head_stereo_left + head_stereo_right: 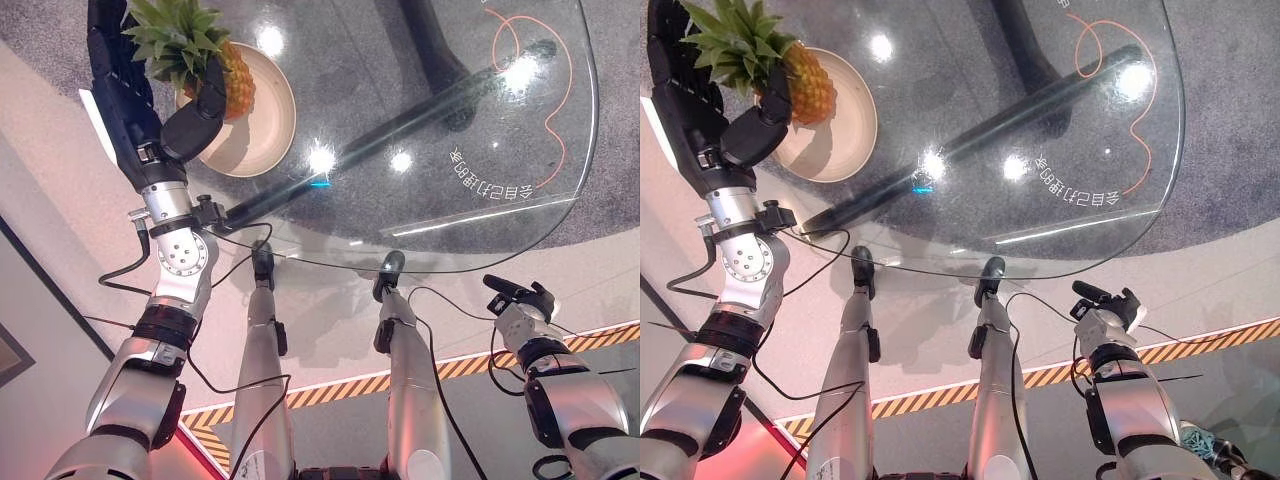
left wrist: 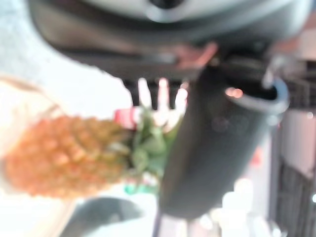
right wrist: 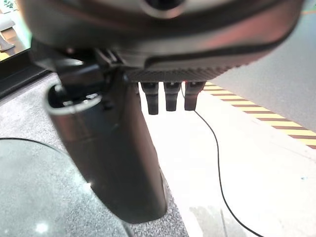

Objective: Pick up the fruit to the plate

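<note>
Upper left of the frame, your left robot hand is open beside the pineapple on the plate; be moving the hand gently clear of it.

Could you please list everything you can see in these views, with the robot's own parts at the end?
pineapple: one, orange-yellow with green leafy crown, standing on the plate, not held.
plate: one, beige, on the table's far left part.
glass table: one, clear and round, with white print and a thin orange line on it.
hazard tape: one strip, yellow and black, on the floor by the right arm.
left hand: one, dark, thumb and fingers spread open beside the pineapple.
right hand: one, dark, off the table's edge, fingers relaxed, holding nothing.
</note>
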Robot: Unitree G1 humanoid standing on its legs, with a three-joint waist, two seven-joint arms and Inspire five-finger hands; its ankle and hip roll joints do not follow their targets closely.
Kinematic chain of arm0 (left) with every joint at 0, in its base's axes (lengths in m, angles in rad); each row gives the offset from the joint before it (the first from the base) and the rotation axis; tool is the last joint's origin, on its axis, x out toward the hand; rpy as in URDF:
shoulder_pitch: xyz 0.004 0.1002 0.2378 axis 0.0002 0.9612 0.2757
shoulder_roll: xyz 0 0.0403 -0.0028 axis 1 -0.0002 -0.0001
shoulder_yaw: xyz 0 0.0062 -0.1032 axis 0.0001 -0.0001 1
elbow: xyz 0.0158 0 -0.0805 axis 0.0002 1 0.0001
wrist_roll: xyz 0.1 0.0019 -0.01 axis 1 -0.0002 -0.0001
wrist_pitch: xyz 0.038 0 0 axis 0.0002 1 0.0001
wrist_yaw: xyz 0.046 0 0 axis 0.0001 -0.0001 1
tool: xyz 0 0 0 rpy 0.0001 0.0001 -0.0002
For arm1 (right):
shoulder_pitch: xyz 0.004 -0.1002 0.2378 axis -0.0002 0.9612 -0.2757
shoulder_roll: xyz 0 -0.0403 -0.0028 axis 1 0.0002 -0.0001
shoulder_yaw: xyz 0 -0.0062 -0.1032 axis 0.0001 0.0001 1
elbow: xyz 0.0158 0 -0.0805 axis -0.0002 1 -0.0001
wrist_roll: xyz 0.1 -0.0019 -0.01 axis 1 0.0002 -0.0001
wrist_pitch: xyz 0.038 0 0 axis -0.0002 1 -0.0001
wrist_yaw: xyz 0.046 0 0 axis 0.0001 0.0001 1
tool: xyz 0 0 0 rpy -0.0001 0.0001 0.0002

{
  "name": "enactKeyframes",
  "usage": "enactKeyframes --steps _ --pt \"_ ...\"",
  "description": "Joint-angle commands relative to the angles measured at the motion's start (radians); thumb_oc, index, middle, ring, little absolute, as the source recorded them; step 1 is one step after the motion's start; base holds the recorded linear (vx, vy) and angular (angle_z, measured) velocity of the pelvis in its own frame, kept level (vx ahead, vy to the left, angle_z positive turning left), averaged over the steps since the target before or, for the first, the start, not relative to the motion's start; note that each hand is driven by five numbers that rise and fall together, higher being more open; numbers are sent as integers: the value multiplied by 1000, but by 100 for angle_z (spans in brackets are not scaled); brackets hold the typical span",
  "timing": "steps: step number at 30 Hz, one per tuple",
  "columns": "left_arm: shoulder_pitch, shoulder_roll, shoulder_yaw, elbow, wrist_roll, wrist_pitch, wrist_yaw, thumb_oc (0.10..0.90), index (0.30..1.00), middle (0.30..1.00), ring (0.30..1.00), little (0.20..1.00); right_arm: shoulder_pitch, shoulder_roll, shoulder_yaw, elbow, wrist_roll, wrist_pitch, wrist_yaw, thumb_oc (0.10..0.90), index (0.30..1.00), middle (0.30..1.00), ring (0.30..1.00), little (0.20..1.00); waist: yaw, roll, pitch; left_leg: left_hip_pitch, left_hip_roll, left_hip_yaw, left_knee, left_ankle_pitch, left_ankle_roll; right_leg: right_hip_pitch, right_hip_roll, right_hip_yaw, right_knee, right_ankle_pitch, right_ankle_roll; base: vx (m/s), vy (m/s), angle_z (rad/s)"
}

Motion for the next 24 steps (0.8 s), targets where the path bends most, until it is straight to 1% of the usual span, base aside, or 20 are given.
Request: enactKeyframes --steps 1,9,18,24 --pt "-37 -12 73 -100 -4 -107 -11 800 900 900 900 900 94 -60 -31 36 2 -28 -66 800 900 900 900 900 3 13 -25 -3 -39 20 106 -162 26 45 2 -46 -60 8 32 0 0 0" --pt "22 -18 68 -114 -9 -86 -18 800 900 900 900 900 110 -61 -41 30 6 -26 -59 800 900 900 900 900 12 19 -25 14 -43 16 99 -161 30 63 -3 -46 -65 10 35 0 0 0" --pt "104 -19 94 -83 -27 -73 -15 800 900 900 900 900 135 -55 -58 33 9 -30 -49 800 900 900 900 900 25 24 -25 72 -41 21 79 -160 31 118 -14 -52 -87 17 44 0 0 0" --pt "140 -7 112 -39 -50 -30 -19 800 900 900 900 900 160 -61 -74 47 1 -26 -29 800 900 900 900 900 27 32 -25 132 -40 32 59 -160 30 170 -22 -50 -101 13 49 -2 6 0"
